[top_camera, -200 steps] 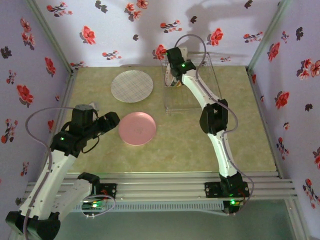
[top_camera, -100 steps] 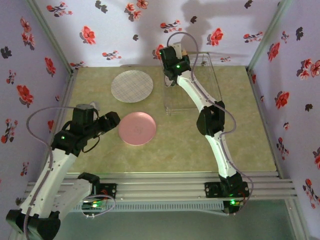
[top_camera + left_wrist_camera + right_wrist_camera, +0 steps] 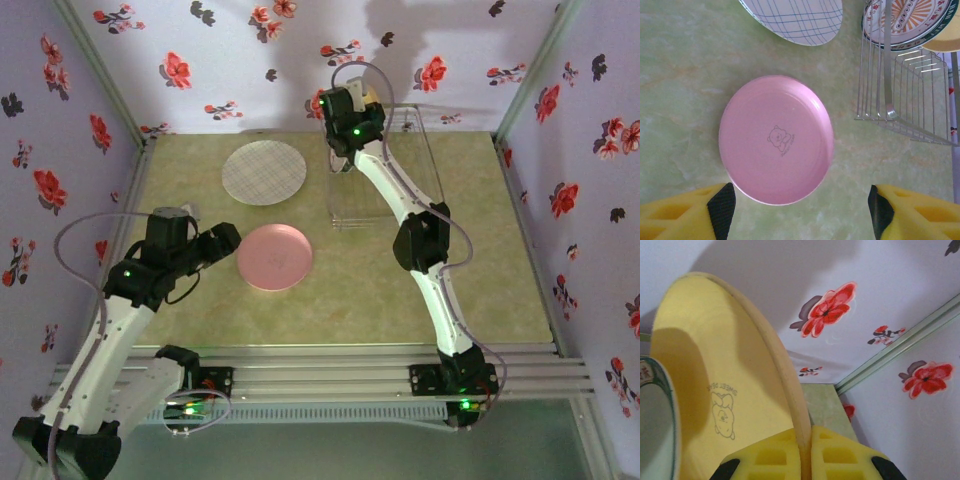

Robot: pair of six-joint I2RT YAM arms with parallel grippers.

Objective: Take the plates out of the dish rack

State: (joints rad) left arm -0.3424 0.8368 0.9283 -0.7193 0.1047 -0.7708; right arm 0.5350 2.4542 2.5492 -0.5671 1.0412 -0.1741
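left pincer [image 3: 800, 212]: jaws wide, nothing between them, poised above the near rim of the pink plate [image 3: 776, 140]
right pincer [image 3: 805, 457]: closed tight on the rim of the yellow plate [image 3: 725, 385], raised over the far end of the dish rack [image 3: 900, 95], close to the desk's far edge
yellow plate: upright on edge, bear drawing on its face, rim pinched between the yellow pads [image 3: 765, 460]; impossible to tell whether its bottom sits in the rack
sunburst plate [image 3: 902, 20]: white with an orange-red centre and dark green rim, standing in the rack just beside the yellow plate
dish rack: silver wire, on the desk [image 3: 350, 290] right of middle, reaching toward the far edge
pink plate: flat on the desk left of middle, apart from the rack, small bear print at its centre
checked plate [image 3: 264, 172]: flat near the far edge, left of the rack, just beyond the pink plate and not touching it
desk: pale green marbled top
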